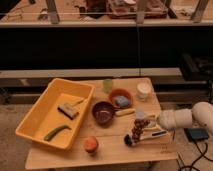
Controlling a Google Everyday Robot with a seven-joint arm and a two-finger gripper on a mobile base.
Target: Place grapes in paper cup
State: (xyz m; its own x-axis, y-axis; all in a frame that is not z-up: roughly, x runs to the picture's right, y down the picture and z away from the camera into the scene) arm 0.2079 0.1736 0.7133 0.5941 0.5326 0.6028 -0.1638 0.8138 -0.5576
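Observation:
The grapes (136, 130), a small dark reddish-purple bunch, hang just above the wooden table (100, 155) near its front right. My gripper (141, 122) reaches in from the right and is shut on the top of the bunch. The paper cup (144, 90), short, wide and white, stands at the table's back right corner, well behind the gripper. Nothing shows inside the cup from here.
A yellow tray (35, 125) at the left holds a brush (67, 110) and a green vegetable (56, 132). A dark bowl (103, 112), an orange bowl (120, 97), a pale green cup (108, 85), an orange fruit (90, 144) and a dark utensil (147, 137) also sit on the table.

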